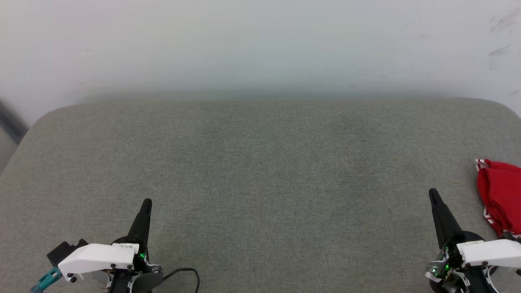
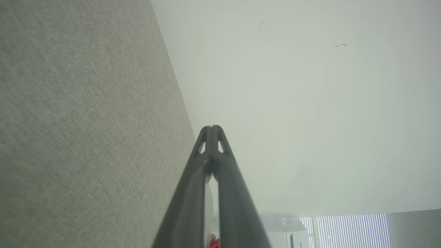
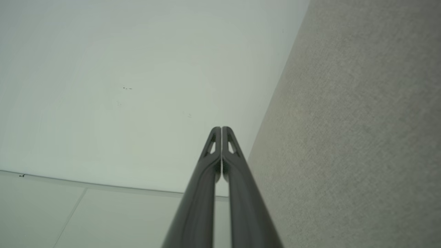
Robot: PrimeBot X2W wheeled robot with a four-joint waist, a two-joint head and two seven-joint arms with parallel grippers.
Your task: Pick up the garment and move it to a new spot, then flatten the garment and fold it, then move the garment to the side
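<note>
**Jersey off to the right, outboard of the right fingers**

From my seat, the red jersey (image 1: 501, 195) lies in a compact heap at the far right edge of the grey table (image 1: 260, 171), partly cut off by the border of the head view. A bit of striped trim shows at its far corner and along its inner edge. The heap's long axis runs roughly from near to far, leaning slightly outward at the near end.

The right gripper (image 1: 432, 191) is at the lower right, pointing away from me towards the wall (image 1: 260, 49). The jersey is near it on its outer side and alongside the fingers, its far end reaching beyond the tips. The heap's near end comes close to the wrist housing, though I cannot tell whether they touch. The left gripper (image 1: 146, 202) is well apart from the jersey, with the whole table between them, so the right arm is much the nearer.

Both pairs of fingers are pressed together with nothing between them, as each wrist view confirms (image 2: 213, 128) (image 3: 221, 128).

This layout fits two stages: a bunched jersey waiting at the side to be lifted, or a folded one set aside. I can't judge how neat the folds are, so I leave that open. Any reach from here would mean swinging the right fingers outward, across the heap's long axis.
</note>
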